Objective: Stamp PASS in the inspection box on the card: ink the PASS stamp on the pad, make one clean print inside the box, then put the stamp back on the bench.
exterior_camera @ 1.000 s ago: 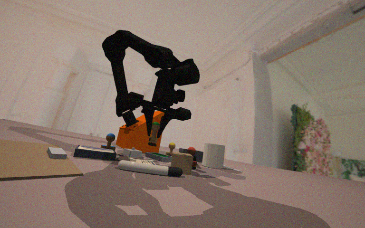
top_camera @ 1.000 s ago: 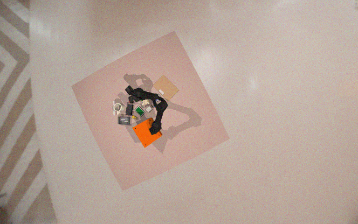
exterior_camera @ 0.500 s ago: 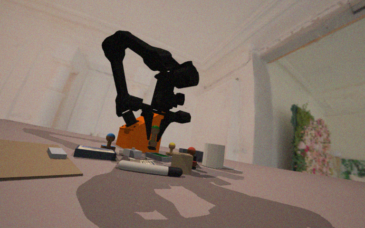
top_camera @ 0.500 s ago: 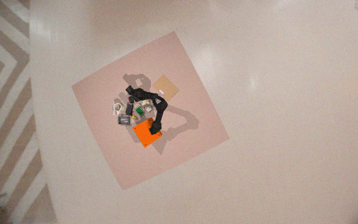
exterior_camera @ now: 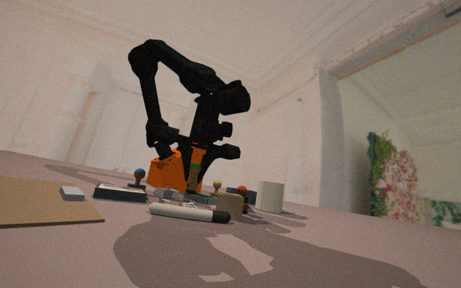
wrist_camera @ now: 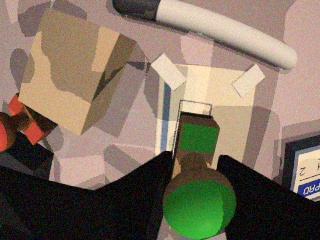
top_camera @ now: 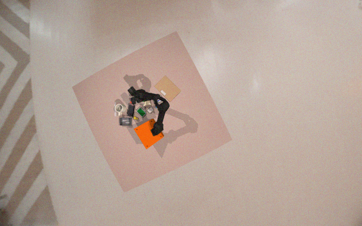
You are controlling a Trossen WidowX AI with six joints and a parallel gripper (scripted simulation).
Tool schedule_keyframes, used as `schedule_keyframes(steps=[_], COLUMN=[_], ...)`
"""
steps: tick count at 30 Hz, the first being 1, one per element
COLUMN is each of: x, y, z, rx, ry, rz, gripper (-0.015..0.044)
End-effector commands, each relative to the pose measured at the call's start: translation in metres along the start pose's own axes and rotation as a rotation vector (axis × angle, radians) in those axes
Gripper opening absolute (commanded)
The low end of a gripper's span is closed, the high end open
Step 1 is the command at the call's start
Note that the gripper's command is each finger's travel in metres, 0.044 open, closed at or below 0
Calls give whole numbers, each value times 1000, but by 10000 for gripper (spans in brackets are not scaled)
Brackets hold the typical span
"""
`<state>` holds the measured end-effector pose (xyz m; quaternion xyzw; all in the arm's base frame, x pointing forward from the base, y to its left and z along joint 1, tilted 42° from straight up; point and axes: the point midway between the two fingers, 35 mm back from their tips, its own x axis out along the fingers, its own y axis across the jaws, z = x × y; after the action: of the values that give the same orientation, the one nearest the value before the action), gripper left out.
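My gripper [exterior_camera: 192,180] [wrist_camera: 195,161] is shut on the green-knobbed stamp [exterior_camera: 194,172] [wrist_camera: 200,210], which stands upright between the fingers. The stamp's base is low over the cream card [wrist_camera: 237,122]. The inspection box [wrist_camera: 196,102] shows as a thin outline past the base's far and left edges in the wrist view; the base hides the rest. I cannot tell whether the base touches the card. The green ink pad [top_camera: 141,112] [exterior_camera: 206,196] lies open behind the card in the exterior view. A dark case [exterior_camera: 119,194] with a pad label is at the wrist view's right.
A wooden block [exterior_camera: 229,205] [wrist_camera: 62,70] and a white marker [exterior_camera: 183,212] [wrist_camera: 215,27] lie close to the card. Red [exterior_camera: 241,189], yellow [exterior_camera: 216,184] and blue [exterior_camera: 139,173] knobbed stamps stand around. A white cup [exterior_camera: 269,197], a dark tray [top_camera: 125,121] and a tan board [top_camera: 169,86] are farther out.
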<state>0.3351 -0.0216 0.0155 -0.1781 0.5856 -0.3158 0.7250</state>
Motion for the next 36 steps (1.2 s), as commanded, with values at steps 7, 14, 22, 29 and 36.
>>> schedule_keyframes(steps=[7,14,22,29,36], x=[9,13,19,23,28], y=[-1,-1,-1,-2,-2], z=[-2,-3,-3,-3,-4], rx=[-9,-9,-9,-9,-9], ry=[3,2,1,-1,-2], rz=[-6,-6,-6,-7,-7], gripper=[0,0,0,0,0])
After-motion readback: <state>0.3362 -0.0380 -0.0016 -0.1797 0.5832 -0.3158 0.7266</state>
